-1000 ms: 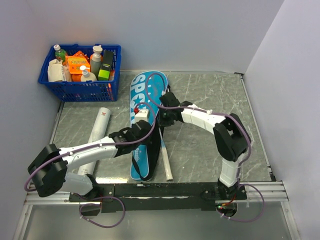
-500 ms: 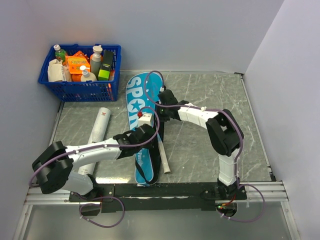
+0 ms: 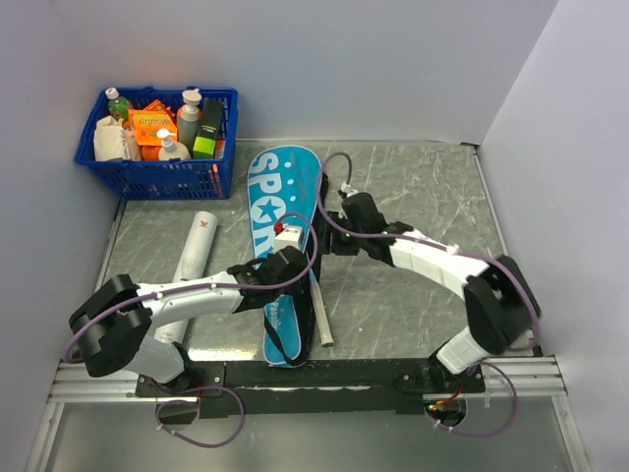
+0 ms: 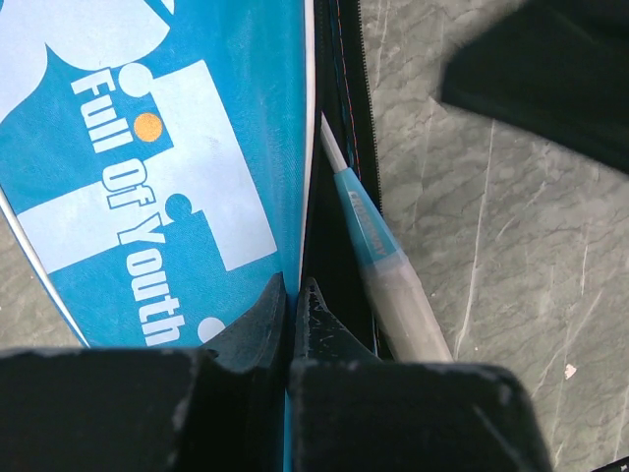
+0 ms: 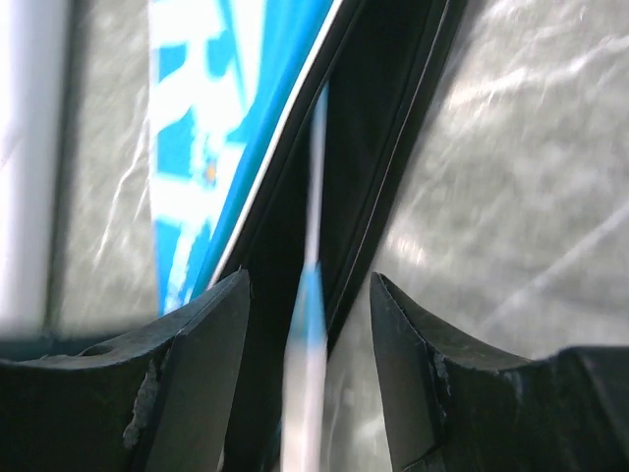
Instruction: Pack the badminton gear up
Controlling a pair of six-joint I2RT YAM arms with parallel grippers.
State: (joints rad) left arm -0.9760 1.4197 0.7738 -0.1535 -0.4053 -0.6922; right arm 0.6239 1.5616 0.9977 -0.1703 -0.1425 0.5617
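The teal cover [image 3: 278, 202] lettered "SPORT" lies lengthwise on the table, its black opened edge along its right side. The racket's head is hidden inside it; the white handle [image 3: 319, 317] sticks out toward the near edge. My left gripper [image 3: 287, 267] is shut on the cover's [image 4: 177, 147] edge, its pads [image 4: 316, 315] pinching the fabric beside the racket shaft [image 4: 378, 261]. My right gripper [image 3: 337, 222] stands open at the cover's right edge. The thin racket shaft [image 5: 311, 334] shows blurred between its fingers [image 5: 211, 324], untouched. The long white tube [image 3: 192, 264] lies left of the cover.
A blue plastic basket [image 3: 155, 175] of bottles and boxes stands at the back left corner. White walls close in the table at the back and on both sides. A metal rail [image 3: 324, 372] carrying the arm bases runs along the near edge.
My right gripper has opened, let go of the cover's edge and risen a little. The cover's far end has swung slightly left. My left gripper stays shut on it.
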